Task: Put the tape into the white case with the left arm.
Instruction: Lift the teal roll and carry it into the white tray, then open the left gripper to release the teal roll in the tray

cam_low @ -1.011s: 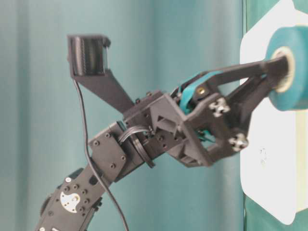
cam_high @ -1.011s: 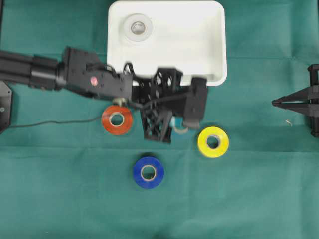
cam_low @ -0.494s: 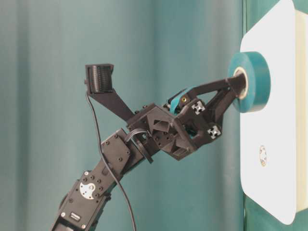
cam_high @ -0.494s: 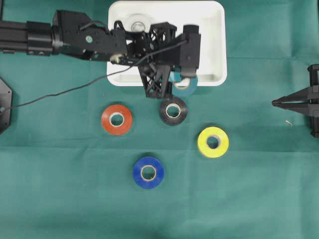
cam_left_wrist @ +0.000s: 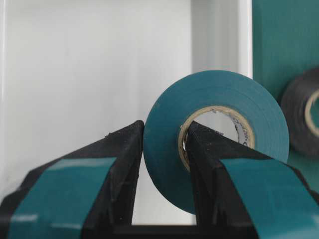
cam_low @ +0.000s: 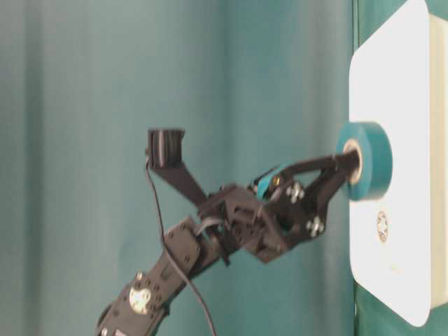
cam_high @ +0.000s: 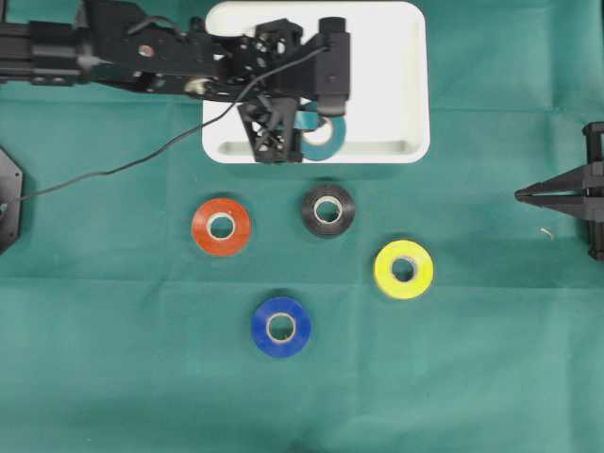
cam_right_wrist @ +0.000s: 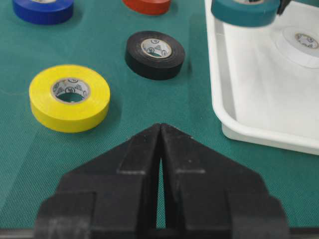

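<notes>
- Below the left gripper (cam_high: 316,127), bare white case (cam_high: 396,85) floor lies open.
- A white roll (cam_right_wrist: 304,42) lies beside it; the near wall stands behind.

The teal tape roll (cam_left_wrist: 219,137) is held roughly flat in the left gripper (cam_left_wrist: 162,144), one black finger (cam_left_wrist: 124,149) outside its wall and the other through its cardboard core; it hangs above the near part of the white case (cam_high: 377,57), a shallow rectangular tray with rounded corners; a pale roll (cam_right_wrist: 301,42) lies flat inside that case; the left arm (cam_high: 142,57) reaches across it from the left.
</notes>
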Robot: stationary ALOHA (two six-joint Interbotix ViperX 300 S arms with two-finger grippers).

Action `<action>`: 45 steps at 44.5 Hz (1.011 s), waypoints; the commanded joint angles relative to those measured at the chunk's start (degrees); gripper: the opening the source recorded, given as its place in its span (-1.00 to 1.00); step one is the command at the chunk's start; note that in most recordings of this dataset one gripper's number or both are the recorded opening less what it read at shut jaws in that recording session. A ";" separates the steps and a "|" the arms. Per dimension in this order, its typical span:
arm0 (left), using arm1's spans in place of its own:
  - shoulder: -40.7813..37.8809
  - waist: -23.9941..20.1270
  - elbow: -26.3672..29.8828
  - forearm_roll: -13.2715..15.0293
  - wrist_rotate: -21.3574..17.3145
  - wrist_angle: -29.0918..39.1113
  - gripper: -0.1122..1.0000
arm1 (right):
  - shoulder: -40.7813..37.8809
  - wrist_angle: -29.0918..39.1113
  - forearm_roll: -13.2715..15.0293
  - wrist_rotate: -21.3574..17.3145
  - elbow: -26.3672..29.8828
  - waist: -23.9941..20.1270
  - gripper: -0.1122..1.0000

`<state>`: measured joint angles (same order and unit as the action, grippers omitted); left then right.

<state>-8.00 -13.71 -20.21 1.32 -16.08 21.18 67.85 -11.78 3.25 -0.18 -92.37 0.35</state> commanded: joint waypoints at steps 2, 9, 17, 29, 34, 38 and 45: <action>4.04 -1.32 -2.11 -0.18 -0.09 -1.41 -0.35 | -0.44 -0.62 0.09 -0.09 0.35 0.00 -0.97; 6.33 -3.52 -7.91 -0.09 -0.09 -4.39 -0.35 | -0.44 -0.62 0.09 -0.09 0.35 0.09 -0.97; 7.82 -6.15 -13.71 -0.09 -0.09 -9.32 -0.35 | -0.35 -0.62 0.09 0.00 0.35 0.09 -0.97; 7.29 -7.56 -17.75 -0.09 -0.09 -14.59 -0.35 | -0.44 -0.62 0.09 0.00 0.35 0.09 -0.97; 7.12 -7.73 -18.28 -0.09 0.00 -15.03 -0.35 | -0.35 -0.62 0.09 0.00 0.35 0.09 -0.97; 6.68 -7.73 -18.46 -0.09 0.00 -15.29 -0.35 | -0.44 -0.62 0.09 0.00 0.35 0.00 -0.97; 6.24 -7.73 -18.37 -0.09 0.09 -15.38 -0.35 | -0.44 -0.62 0.09 0.00 0.35 0.09 -0.97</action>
<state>-2.46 -21.27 -39.20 1.32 -16.08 6.42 67.85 -11.78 3.25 -0.18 -92.37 0.35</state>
